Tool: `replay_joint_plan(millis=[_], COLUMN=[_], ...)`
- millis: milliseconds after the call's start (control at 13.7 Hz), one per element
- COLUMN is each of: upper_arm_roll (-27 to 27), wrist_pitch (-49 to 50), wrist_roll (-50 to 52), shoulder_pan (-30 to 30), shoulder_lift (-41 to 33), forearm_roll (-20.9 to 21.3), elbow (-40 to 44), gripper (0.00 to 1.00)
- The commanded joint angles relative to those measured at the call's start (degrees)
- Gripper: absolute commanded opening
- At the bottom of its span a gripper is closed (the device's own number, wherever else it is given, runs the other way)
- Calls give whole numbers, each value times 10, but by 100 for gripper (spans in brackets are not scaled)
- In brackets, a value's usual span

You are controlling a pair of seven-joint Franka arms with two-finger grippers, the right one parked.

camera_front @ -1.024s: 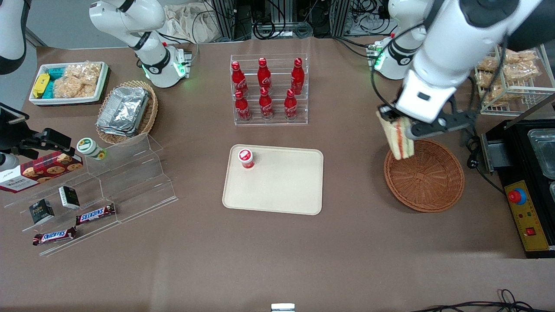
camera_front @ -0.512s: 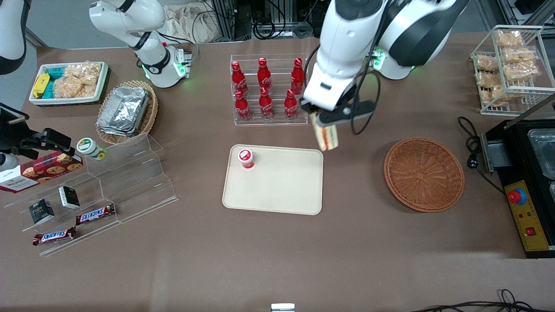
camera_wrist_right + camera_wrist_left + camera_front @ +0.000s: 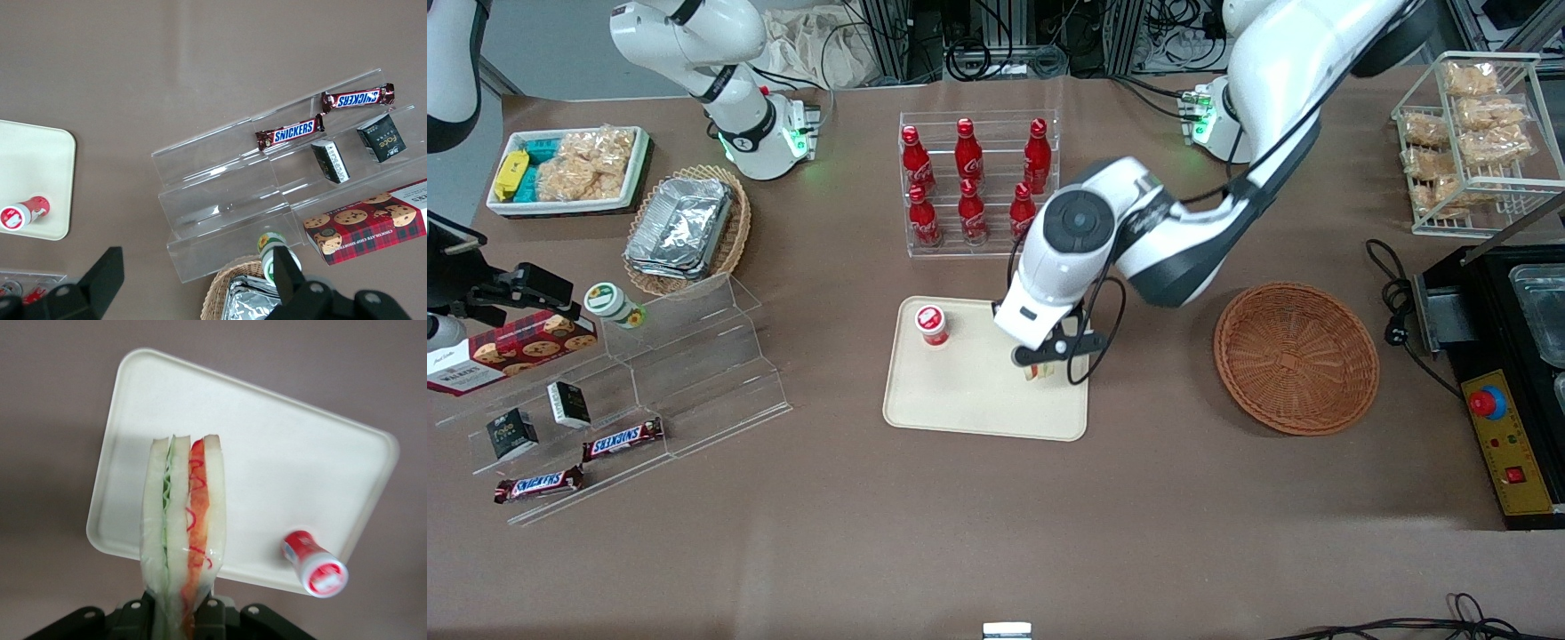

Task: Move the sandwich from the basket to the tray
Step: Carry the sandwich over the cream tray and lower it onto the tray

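Pincer: gripper (image 3: 1052, 357) hangs high over the tray, near the tray edge that faces the basket. Its two fingers are squeezed onto the sandwich and nothing else.
Sandwich: sandwich (image 3: 183, 532) sits in the pincer by its thin end, so the wide end points down at the tray. In the front view only a bit of it peeks out under the arm (image 3: 1035, 372).
Why held so: I think the thin end is easy to pinch, and the wide end can land first and lie flat.
Tray: tray (image 3: 960, 400) is flat and beige with a low rim. Most of it is bare, so there is room to set the food down.
Small bottle: a little red-capped bottle (image 3: 931, 324) stands in the tray corner nearest the cola rack, well apart from the sandwich.
Basket: basket (image 3: 1296, 357) is round and brown, toward the working arm's end of the table. It has nothing in it.
Table: brown table (image 3: 996, 516) is smooth and holds everything.
Room: cola bottles in a clear rack (image 3: 978, 182) stand farther from the front camera than the tray.
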State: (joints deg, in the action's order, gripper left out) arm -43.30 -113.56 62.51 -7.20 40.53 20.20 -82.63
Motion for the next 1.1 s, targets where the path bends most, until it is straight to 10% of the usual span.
replay_joint_plan(millis=[0,439,585,659,1024], upper_arm_roll=[-5,41,45,45,43], wrist_pitch=[4,-24,-25,-25,39], wrist_roll=[7,9,10,9,129], shoulder_pan=[-1,-19,-23,-23,-17], shoulder_lift=[55,115,113,111,-11], forearm_roll=[50,99,97,98,87], elbow=[22,24,26,26,25], gripper=[24,26,55,100,100])
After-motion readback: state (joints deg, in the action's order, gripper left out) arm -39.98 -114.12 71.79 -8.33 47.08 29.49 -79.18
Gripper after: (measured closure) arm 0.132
